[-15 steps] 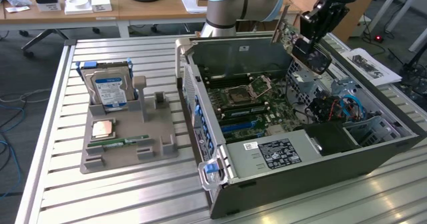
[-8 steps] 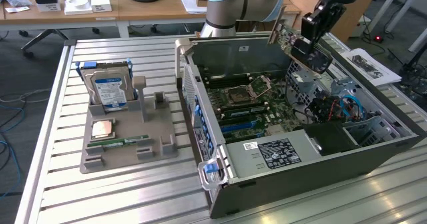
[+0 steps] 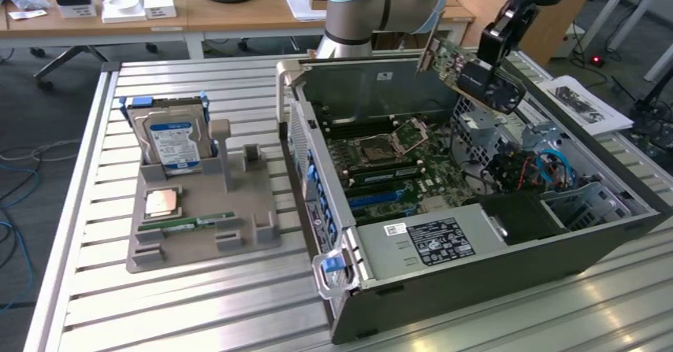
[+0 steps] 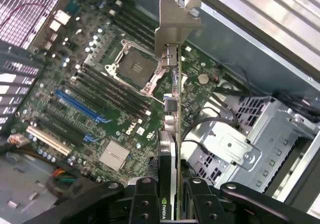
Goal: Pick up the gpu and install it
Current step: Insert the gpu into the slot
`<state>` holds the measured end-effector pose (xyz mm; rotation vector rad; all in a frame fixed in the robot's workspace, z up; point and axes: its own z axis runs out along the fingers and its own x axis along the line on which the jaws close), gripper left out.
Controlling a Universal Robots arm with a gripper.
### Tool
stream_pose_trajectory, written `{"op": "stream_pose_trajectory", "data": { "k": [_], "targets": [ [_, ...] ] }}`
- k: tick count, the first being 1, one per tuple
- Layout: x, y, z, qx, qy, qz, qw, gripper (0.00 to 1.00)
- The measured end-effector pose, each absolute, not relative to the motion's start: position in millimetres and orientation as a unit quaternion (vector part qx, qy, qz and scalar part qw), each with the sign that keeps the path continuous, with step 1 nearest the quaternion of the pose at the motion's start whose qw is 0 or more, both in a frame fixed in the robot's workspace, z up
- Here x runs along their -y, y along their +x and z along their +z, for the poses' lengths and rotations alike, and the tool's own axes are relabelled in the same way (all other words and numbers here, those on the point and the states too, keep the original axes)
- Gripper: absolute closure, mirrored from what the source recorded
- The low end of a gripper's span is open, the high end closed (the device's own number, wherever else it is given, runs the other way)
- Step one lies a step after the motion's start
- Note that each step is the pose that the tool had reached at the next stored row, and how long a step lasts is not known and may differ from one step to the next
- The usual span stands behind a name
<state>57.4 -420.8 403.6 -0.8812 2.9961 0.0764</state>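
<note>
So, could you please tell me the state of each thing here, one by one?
gpu: held tilted in the air above the open case, not installed.
gripper: shut on the gpu.
computer case: lying on its side, open, motherboard exposed.
hard drive: standing upright in the grey holder.
memory stick: lying flat in the holder.

- Slatted metal surface [image 3: 210,313], pale and ribbed.
- Grey holder [image 3: 189,250] lies on it, toward the exterior view's left.
- Open case [image 3: 505,281] lies on its side, just beside the holder.
- Printed sheet [image 3: 589,104] lies beyond the case.
</note>
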Motion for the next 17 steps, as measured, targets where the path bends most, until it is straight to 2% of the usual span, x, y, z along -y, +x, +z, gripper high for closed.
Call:
{"op": "stream_pose_trajectory", "data": {
  "k": [17],
  "targets": [
    [420.8, 57.4, 402.1, -0.907, -0.421, 0.025, 0.005, 0.73]
  ]
}}
